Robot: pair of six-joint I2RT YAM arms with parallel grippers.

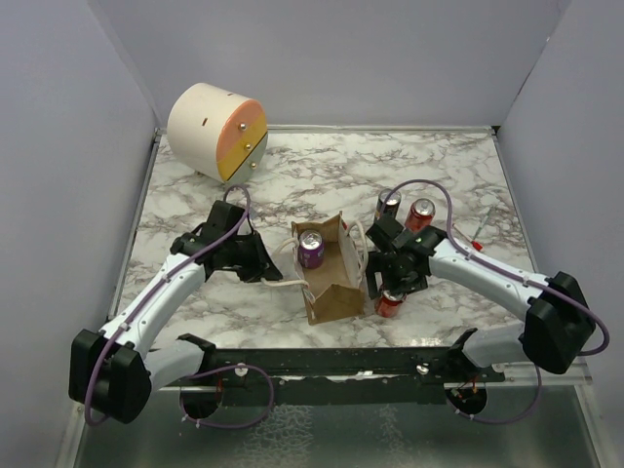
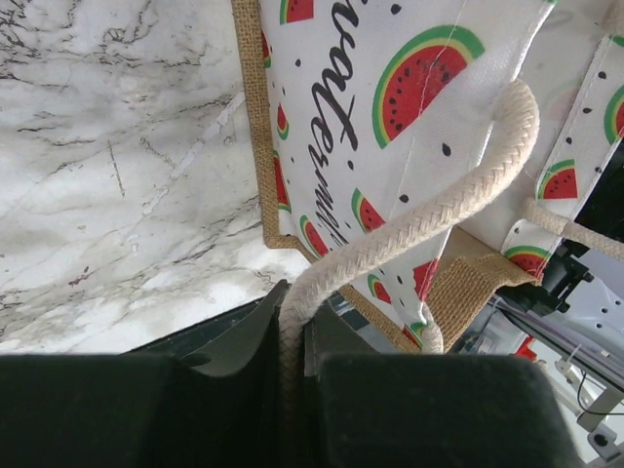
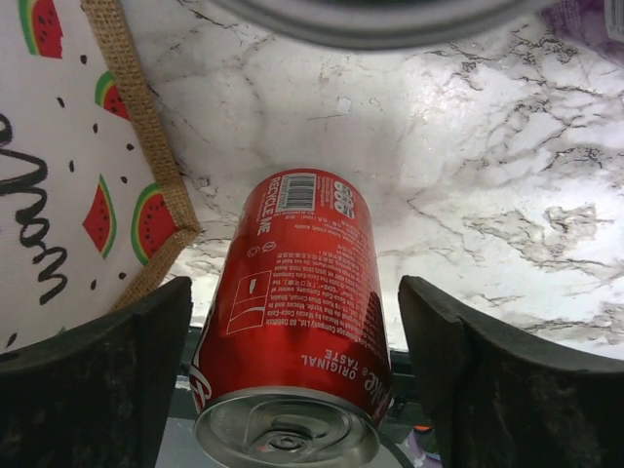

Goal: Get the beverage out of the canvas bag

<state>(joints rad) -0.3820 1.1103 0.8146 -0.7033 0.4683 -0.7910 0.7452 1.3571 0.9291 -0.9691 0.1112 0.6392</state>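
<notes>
One purple can (image 1: pixel 311 249) in canvas bag (image 1: pixel 336 297); left gripper (image 2: pixel 292 341) pinches handle (image 2: pixel 429 210), right gripper (image 3: pixel 295 331) spread.

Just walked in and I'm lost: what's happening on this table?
The left gripper is shut on a white rope handle of the canvas bag, which stands open mid-table with a purple can inside. The right gripper is open, straddling a red can that stands upright on the marble table beside the bag, with a gap on each side. A dark can and another red can stand further back.
</notes>
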